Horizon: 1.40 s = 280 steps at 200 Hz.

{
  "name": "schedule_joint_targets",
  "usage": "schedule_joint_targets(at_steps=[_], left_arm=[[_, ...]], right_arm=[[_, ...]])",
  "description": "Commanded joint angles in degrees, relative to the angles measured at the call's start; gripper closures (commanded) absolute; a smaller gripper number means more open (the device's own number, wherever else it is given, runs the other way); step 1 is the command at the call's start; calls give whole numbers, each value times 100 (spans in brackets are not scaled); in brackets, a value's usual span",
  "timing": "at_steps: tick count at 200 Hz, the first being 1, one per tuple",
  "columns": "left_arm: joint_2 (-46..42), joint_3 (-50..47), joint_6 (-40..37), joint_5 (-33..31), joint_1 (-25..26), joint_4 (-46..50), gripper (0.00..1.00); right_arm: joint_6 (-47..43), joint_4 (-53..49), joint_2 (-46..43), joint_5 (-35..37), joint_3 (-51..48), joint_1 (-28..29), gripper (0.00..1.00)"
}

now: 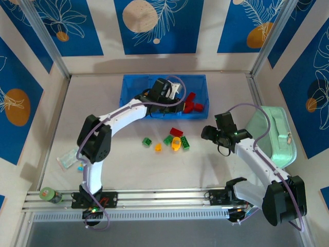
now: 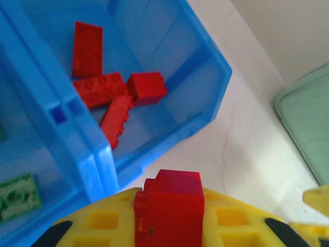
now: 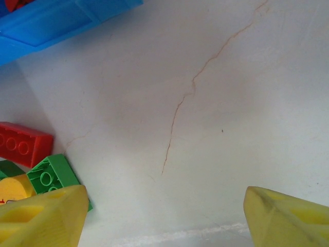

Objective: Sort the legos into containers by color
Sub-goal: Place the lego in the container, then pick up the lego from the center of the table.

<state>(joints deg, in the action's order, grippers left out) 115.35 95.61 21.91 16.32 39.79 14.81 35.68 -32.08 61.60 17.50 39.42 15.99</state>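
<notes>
Red lego (image 2: pixel 172 206) in left end effector (image 1: pixel 175 94), lengthwise toward containers (image 2: pixel 218 64).

No legible text, labels, brands or numbers, none on legos (image 1: pixel 176 131), containers (image 1: pixel 134 86), wall panels (image 1: pixel 154 25)

Left arm (image 1: pixel 123 114) reaches forward, left gripper (image 1: pixel 174 92) clamped on a red brick (image 2: pixel 172 200); right arm (image 1: pixel 257 159) bent, right gripper (image 3: pixel 164 203) spread wide.

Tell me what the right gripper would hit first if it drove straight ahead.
Most likely the tabletop. The open right gripper points at a bare, cracked patch of it, and the green brick sits beside one fingertip, off that line. Depth is hard to judge.
</notes>
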Motion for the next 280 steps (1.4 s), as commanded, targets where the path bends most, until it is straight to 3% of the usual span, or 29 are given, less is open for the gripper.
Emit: schedule_joint_targets(at_steps=[1, 70, 77, 96, 109, 160, 222, 280], left_arm=[[434, 622, -169, 145, 59, 361, 77], [1723, 2798, -243, -28, 81, 1275, 74], [1874, 3069, -277, -108, 80, 1461, 67], [1974, 3519, -363, -168, 81, 1790, 30], [1773, 3407, -415, -221, 98, 1752, 23], [237, 1293, -600, -274, 211, 791, 22], [-1689, -1551, -599, -663, 213, -143, 22], [-3004, -3679, -235, -1015, 135, -675, 24]], right_arm=[[97, 69, -117, -228, -109, -20, 20], [121, 141, -244, -390, -193, -12, 21], [108, 119, -254, -389, -174, -14, 21], [34, 55, -287, -385, -131, 14, 20], [-35, 43, -294, -408, -119, 51, 19], [-323, 235, 15, -724, -104, 494, 19], [-673, 275, 1132, -595, 345, 1667, 20], [-685, 83, 2175, -304, 926, 2005, 22]])
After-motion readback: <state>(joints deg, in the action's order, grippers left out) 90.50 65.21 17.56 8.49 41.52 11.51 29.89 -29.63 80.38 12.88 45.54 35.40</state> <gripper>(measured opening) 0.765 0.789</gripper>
